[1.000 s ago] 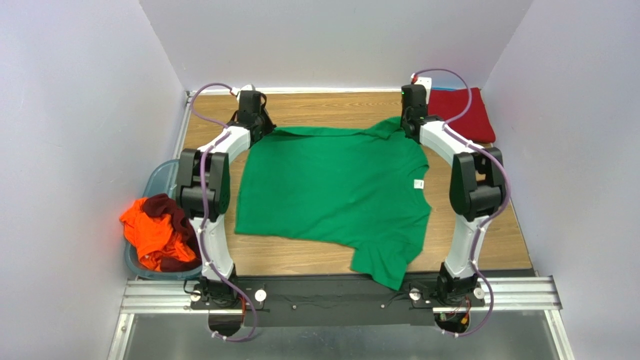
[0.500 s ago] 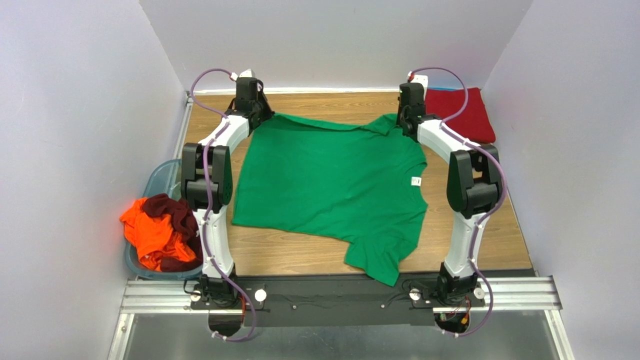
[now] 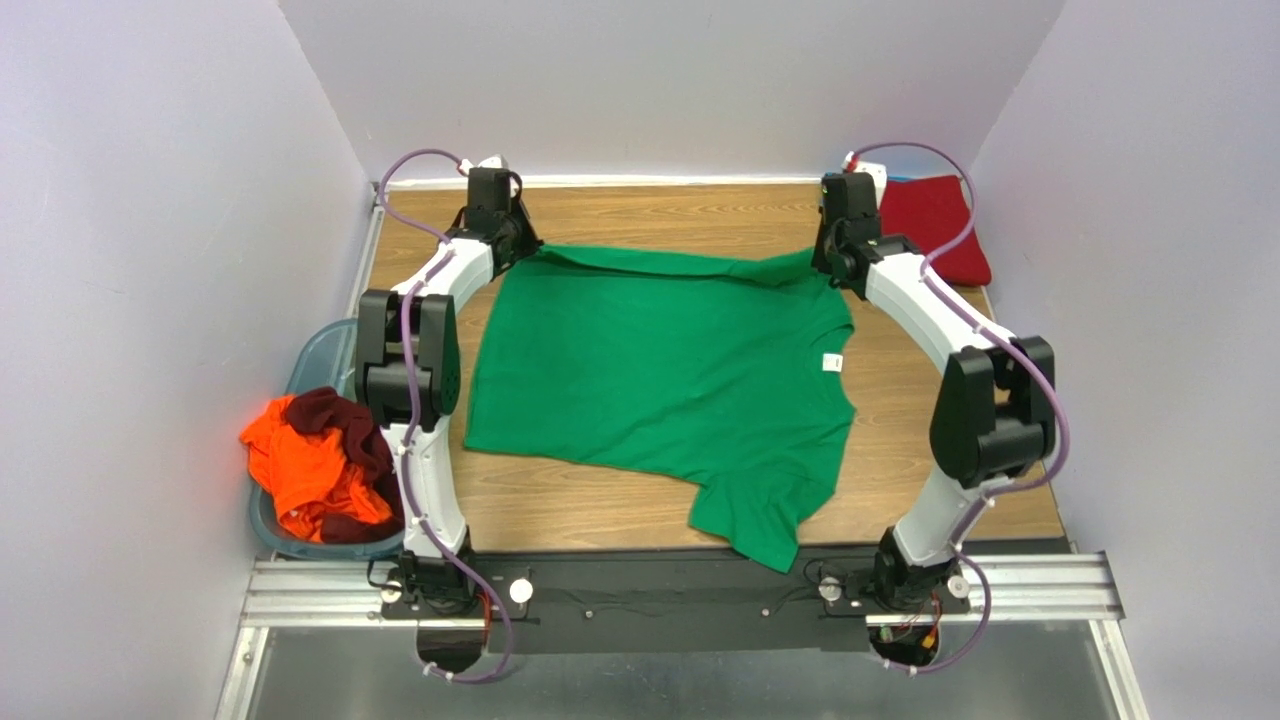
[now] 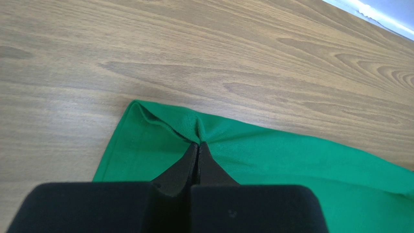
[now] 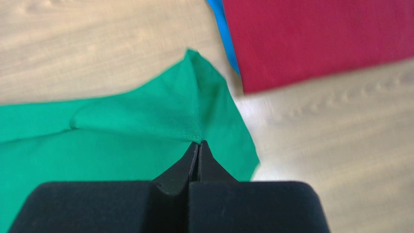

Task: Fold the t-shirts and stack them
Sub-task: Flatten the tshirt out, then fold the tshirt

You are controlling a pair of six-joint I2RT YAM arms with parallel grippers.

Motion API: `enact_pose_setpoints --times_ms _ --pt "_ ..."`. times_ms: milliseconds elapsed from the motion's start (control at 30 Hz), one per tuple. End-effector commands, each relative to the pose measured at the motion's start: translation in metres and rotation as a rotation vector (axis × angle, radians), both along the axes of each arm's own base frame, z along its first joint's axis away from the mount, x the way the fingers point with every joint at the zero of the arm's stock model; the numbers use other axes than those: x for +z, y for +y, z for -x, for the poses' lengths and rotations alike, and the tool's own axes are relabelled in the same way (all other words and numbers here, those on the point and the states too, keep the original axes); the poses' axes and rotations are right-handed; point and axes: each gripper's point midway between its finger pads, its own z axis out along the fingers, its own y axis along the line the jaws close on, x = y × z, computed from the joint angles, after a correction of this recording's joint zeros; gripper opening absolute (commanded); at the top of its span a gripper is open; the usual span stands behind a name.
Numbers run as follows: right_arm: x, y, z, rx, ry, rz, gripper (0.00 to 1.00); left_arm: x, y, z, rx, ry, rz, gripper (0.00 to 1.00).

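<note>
Top external shows the green t-shirt (image 3: 661, 375) spread flat on the desk (image 3: 962, 435) — both far corners pinched, my left fingers (image 4: 187, 165) and right fingers (image 5: 187, 165) each clamped on cloth. Flattening step, I judge; next I'd carry that far edge toward me for the first fold.

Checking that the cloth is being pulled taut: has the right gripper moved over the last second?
Yes. The right gripper, shut on the green t-shirt, shifted rightward toward the red t-shirt.
</note>
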Motion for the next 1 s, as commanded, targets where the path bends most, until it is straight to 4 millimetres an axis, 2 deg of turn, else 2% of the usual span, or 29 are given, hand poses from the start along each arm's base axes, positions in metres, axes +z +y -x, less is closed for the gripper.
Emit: enact_pose_setpoints --times_ms 0,33,100,567,733,833,900,967 --pt "0.007 -0.003 0.033 -0.018 0.054 -0.036 0.01 0.031 0.015 0.006 0.014 -0.049 -0.047 0.00" --pt "0.014 -0.004 0.041 -0.023 0.057 -0.044 0.01 0.033 0.017 0.008 0.012 -0.048 -0.051 0.00" --pt "0.012 -0.002 0.051 -0.011 0.077 -0.062 0.01 0.036 0.018 0.010 0.008 -0.053 -0.053 0.00" --pt "0.020 0.011 0.111 0.051 0.136 -0.174 0.01 0.028 0.030 0.038 0.045 -0.010 -0.097 0.00" --pt "0.007 0.012 0.138 0.033 0.168 -0.225 0.01 0.022 0.037 0.044 0.063 0.019 -0.124 0.00" --pt "-0.012 0.017 0.158 0.021 0.214 -0.265 0.01 0.020 0.036 0.046 0.062 0.024 -0.124 0.00" --pt "-0.013 0.026 0.171 0.037 0.220 -0.300 0.01 0.019 0.036 0.048 0.063 0.026 -0.123 0.00" --pt "-0.027 0.035 0.190 0.036 0.256 -0.336 0.01 0.018 0.037 0.050 0.066 0.029 -0.122 0.00"
